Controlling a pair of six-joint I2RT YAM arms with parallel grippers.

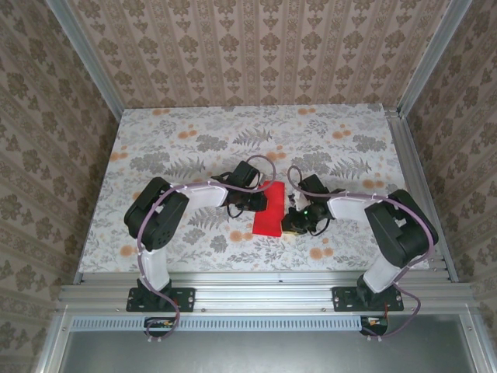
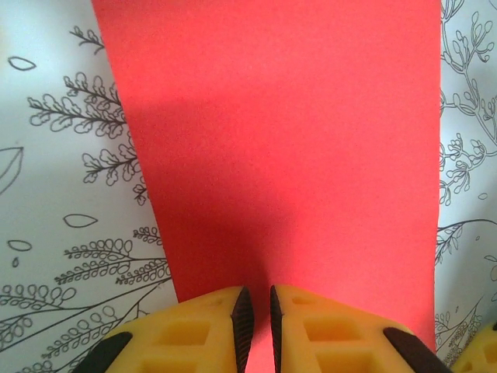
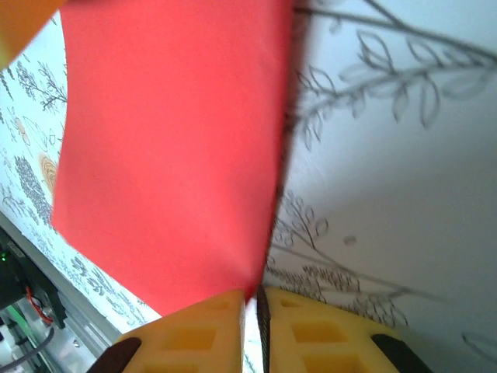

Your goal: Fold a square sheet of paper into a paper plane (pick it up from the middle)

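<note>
The square sheet of paper (image 1: 269, 210) is bright red and creased into a narrow rectangle at the middle of the table. My left gripper (image 1: 260, 200) is at its left side. In the left wrist view the yellow fingers (image 2: 257, 291) stand almost together over the paper (image 2: 279, 140), with red showing in the slit. My right gripper (image 1: 289, 223) is at the paper's near right corner. In the right wrist view its jaws (image 3: 256, 294) are part open at the lower edge of the paper (image 3: 171, 155), which rises off the cloth and casts a shadow along its right edge.
A floral tablecloth (image 1: 194, 140) covers the table, with patterned walls on three sides. An aluminium rail (image 1: 264, 295) runs along the near edge, where both arm bases are bolted. Free cloth lies behind and to either side of the paper.
</note>
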